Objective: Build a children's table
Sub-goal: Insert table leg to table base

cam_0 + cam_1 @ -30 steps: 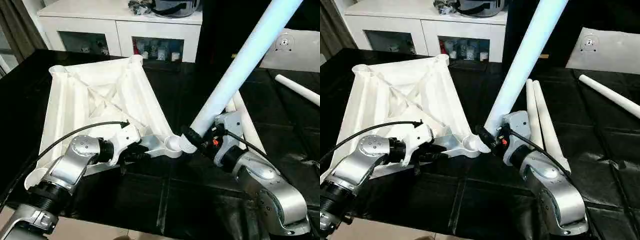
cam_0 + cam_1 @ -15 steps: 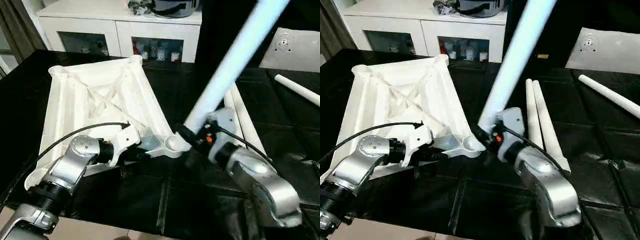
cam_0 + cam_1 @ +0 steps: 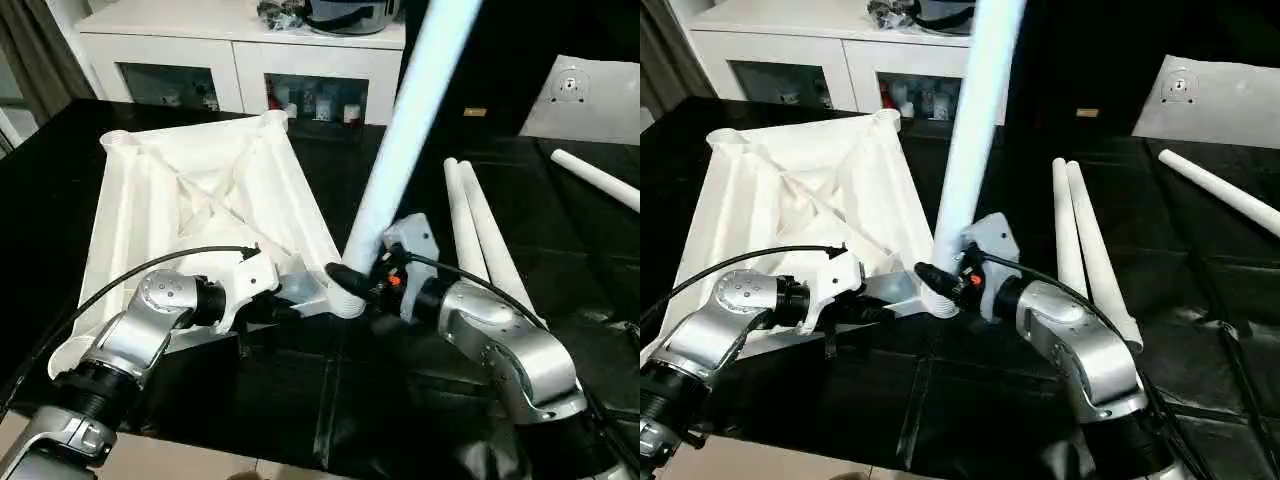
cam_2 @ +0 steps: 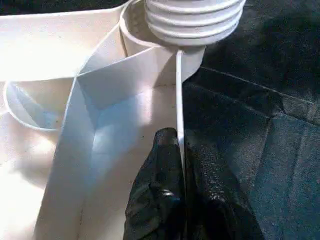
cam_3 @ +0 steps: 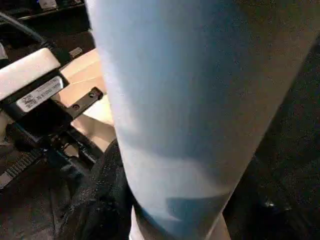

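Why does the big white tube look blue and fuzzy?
In the right wrist view, the leg sits right against the camera, so it's out of focus and shaded bluish. In the left eye view, the same leg looks pale blue but sharper, while the tabletop looks bright white.

Honestly nothing readable here. There was a small white label [image 5: 38, 94] with dark print on a white housing block in the right wrist view, but the characters were too small and blurry to make out. No brands, numbers or signs could be read anywhere else either.
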